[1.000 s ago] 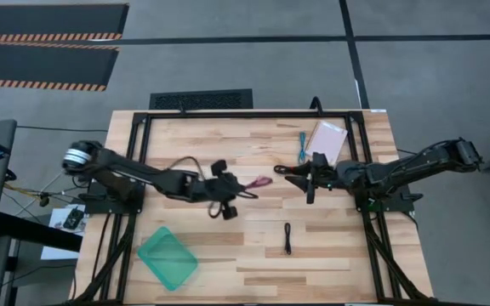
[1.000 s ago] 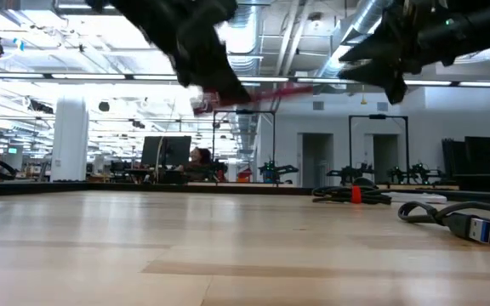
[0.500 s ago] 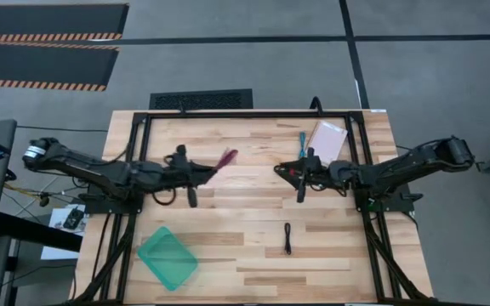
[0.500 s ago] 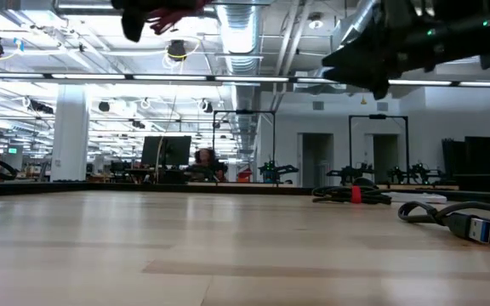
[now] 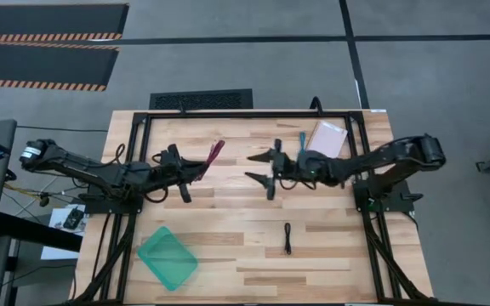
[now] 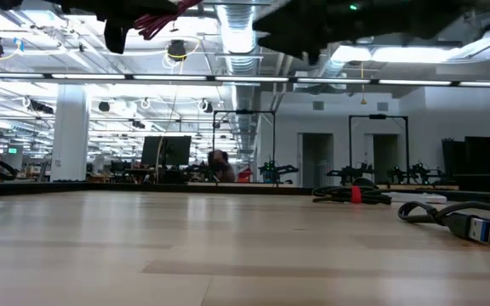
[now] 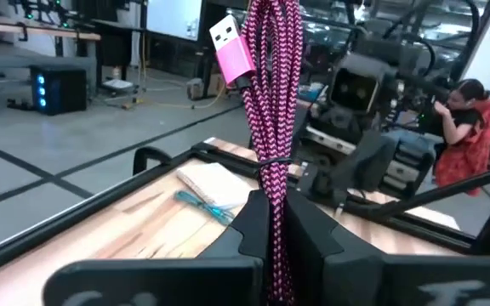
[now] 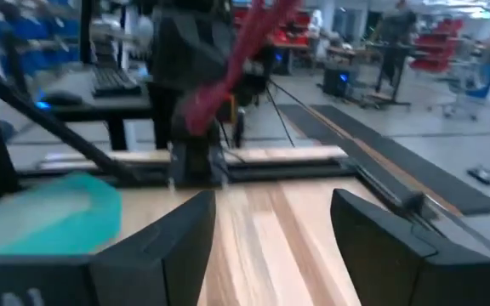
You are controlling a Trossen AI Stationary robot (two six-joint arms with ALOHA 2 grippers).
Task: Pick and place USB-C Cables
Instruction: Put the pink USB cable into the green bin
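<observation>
Your right gripper (image 5: pixel 261 167) hung above the table (image 5: pixel 330 246) with jaws spread and nothing between them. Your left gripper (image 5: pixel 196 166) was clamped on the pink cable (image 7: pixel 268 102), which stood upright beyond its jaws: light, floppy, best gripped mid-bundle.

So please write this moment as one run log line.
left tool: shut on magenta cable, raised | right tool: open, empty, facing it | teal cable, black cable: on table
</observation>
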